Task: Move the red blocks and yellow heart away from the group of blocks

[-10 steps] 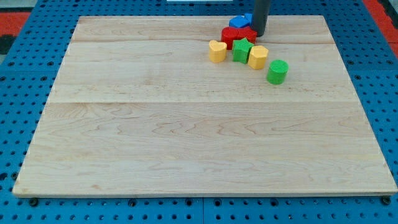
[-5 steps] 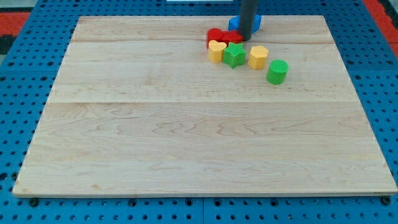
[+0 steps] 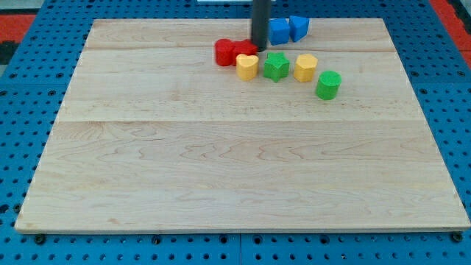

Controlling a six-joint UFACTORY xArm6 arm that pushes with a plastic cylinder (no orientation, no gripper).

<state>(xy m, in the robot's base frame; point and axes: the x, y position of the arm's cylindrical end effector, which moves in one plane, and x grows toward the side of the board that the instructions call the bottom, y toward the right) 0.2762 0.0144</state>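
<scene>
My tip stands near the view's top centre, at the right edge of two red blocks. The red cylinder lies leftmost and the other red block touches it on its right. The yellow heart sits just below the second red block, left of the green star. A yellow block and a green cylinder lie further right. Two blue blocks sit at the top, right of the rod.
The wooden board rests on a blue pegboard surround. All blocks are clustered near the board's top edge.
My tip has swept left along the top. It pushed the two red blocks and the yellow heart leftward, off the green star and the blue blocks.
</scene>
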